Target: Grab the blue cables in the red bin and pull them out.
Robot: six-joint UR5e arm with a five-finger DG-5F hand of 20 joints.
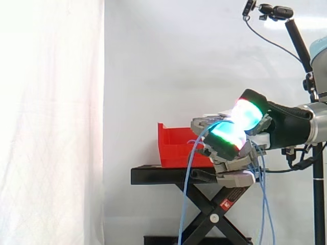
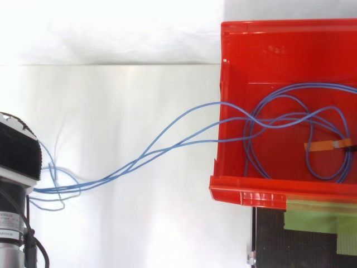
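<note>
Our hand (image 1: 271,125) curls its fingers (image 1: 227,133) around the blue cables (image 2: 125,168). They seem light, limp, slippery; we grip them bunched.

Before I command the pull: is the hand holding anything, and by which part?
Yes. The hand has its fingers curled on the blue cables, gripping a stretch outside the red bin; loops lie inside it.

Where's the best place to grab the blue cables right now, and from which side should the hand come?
Grip the blue cables on the free span between the red bin and the hand, where the strands bunch together. Come from above, fingers across them. Inside the bin the loops spread wide and flat, probably harder to gather.
</note>
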